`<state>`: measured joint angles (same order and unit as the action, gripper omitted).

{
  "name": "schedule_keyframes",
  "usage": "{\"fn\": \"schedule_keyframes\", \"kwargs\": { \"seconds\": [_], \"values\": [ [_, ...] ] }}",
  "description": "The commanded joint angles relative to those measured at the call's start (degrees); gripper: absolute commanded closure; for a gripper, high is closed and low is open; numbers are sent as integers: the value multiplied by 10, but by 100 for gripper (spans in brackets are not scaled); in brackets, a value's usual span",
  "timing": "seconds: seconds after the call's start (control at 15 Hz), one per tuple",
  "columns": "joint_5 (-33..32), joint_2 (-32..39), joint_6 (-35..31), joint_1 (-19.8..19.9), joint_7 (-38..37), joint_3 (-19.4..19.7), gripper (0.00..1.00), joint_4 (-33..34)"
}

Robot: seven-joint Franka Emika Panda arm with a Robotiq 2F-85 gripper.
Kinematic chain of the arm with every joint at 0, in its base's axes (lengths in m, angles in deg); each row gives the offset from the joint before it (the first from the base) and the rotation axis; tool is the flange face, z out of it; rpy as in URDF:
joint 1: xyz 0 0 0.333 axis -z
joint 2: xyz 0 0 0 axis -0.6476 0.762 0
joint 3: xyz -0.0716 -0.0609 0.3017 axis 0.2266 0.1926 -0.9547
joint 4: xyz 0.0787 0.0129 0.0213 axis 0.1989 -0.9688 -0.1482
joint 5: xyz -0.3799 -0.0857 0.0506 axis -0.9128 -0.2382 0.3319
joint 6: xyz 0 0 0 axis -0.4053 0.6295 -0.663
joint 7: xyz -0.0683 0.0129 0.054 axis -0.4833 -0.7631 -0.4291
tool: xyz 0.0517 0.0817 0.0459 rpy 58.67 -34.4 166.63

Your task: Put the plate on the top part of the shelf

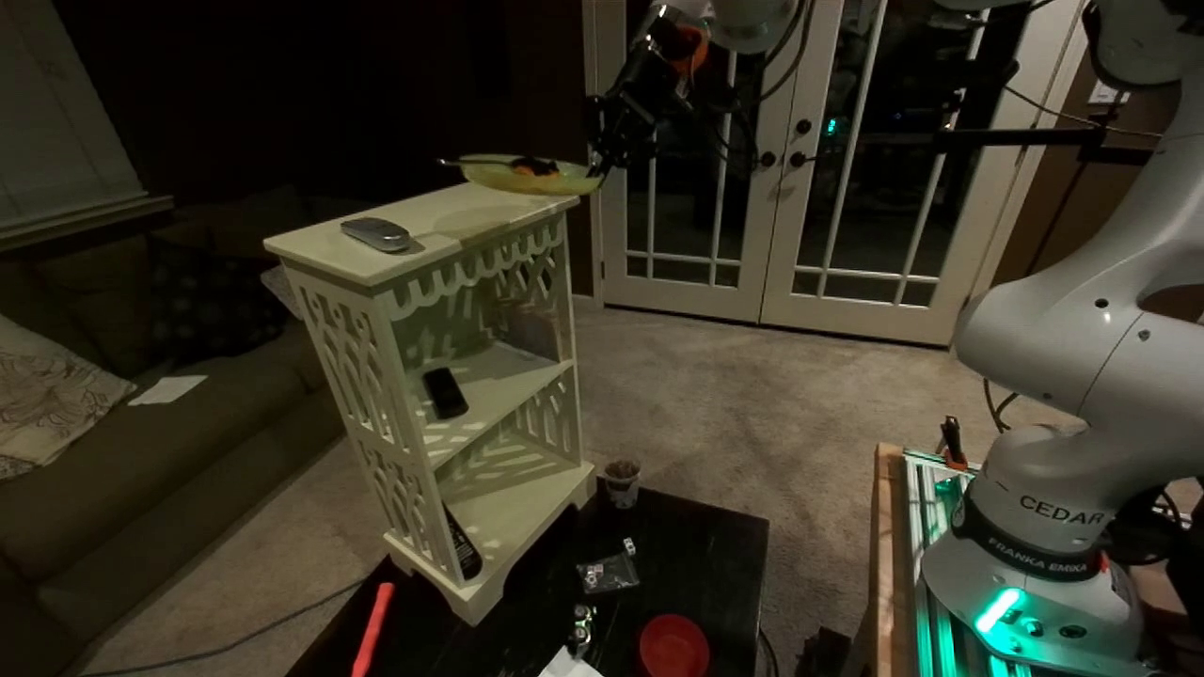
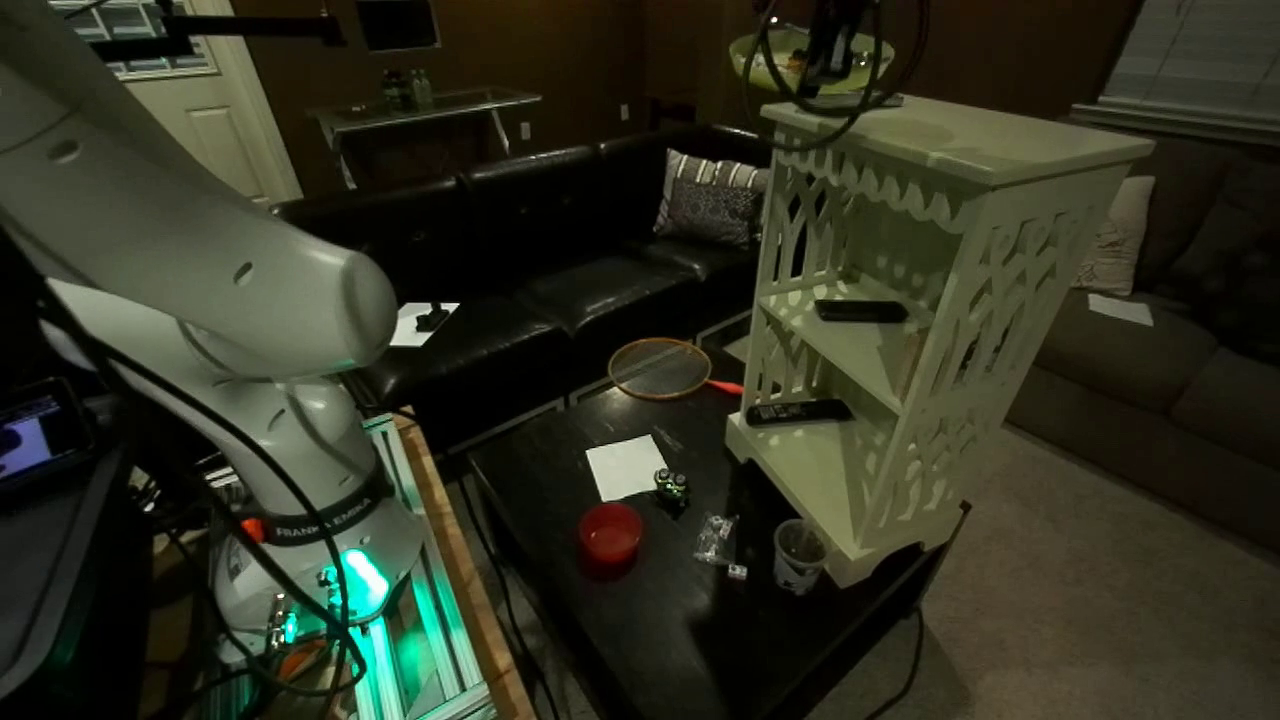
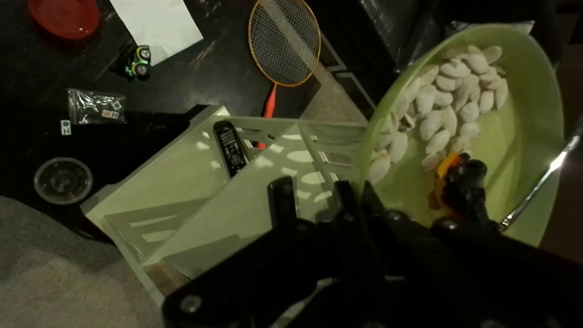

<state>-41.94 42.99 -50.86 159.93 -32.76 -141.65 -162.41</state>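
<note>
The pale yellow-green plate [image 1: 494, 179] is over the far end of the shelf's top in an exterior view, apparently above it, with a shadow on the top. It also shows in an exterior view [image 2: 752, 68] and, tilted, in the wrist view [image 3: 510, 141]. It carries whitish seed-like pieces, a dark and orange item and a metal handle. My gripper [image 3: 360, 189] is shut on the plate's rim; it also shows in both exterior views [image 1: 602, 167] [image 2: 832, 72]. The cream-white shelf [image 1: 329, 252] stands upright on the dark table; it also shows in an exterior view [image 2: 1000, 150] and below in the wrist view [image 3: 191, 182].
A grey oblong object [image 1: 378, 234] lies on the shelf's top. A dark item [image 1: 445, 393] lies on the middle tier and a remote [image 2: 798, 412] on the bottom. The table holds a red bowl [image 2: 611, 535], cup [image 2: 800, 560], plastic bag [image 2: 715, 540], toy [image 2: 671, 486], paper and racket [image 2: 660, 368].
</note>
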Motion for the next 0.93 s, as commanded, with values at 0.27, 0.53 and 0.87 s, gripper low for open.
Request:
{"fn": "schedule_keyframes", "kwargs": {
  "seconds": [0.27,0.53,0.87],
  "values": [
    [-6,-140,3,-105,-97,90,99,147],
    [7,-180,16,-177,-126,179,99,159],
    [1,-165,2,-170,-126,167,99,140]
  ]
}}
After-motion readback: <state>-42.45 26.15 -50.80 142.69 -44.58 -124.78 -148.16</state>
